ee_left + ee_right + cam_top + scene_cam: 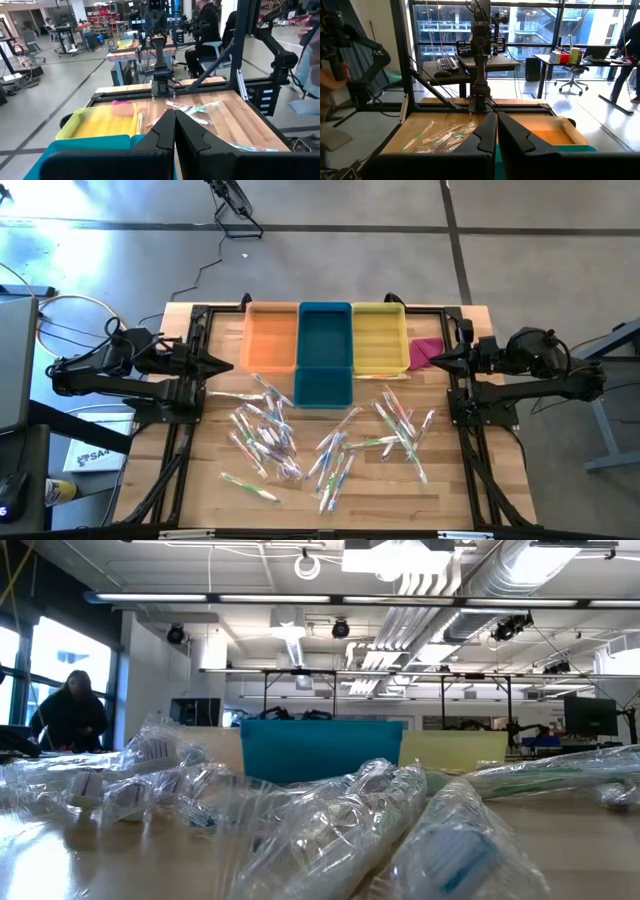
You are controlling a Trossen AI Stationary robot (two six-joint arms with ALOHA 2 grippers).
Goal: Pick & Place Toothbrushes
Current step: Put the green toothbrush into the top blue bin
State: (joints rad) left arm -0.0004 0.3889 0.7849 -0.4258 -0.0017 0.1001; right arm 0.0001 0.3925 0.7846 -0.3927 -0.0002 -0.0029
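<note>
Both arms wait at the table's sides, empty. The left gripper (pixel 226 365) has its fingers (pixel 167 134) pressed together with nothing between them, and the right gripper (pixel 432 359) is likewise pinched shut on nothing. The toothbrushes (pixel 330 442) lie scattered on the bare wood well ahead of and below both sets of fingertips, in two loose heaps, many crossing or lying on top of one another. The orange bin (pixel 271 337), teal bin (pixel 324 350) and yellow bin (pixel 378 338) sit between the two grippers at the far edge, apparently empty, so the task looks unstarted. The main risk I see is the wrappers: clear, shiny and crinkled, they should slip between closing fingers, and a pinch into an overlapping pile may lift two brushes or drag neighbours along. A flat brush on wood also gives little to grab, so fingertips coming down too low could scrape the table, or close above it and miss.
</note>
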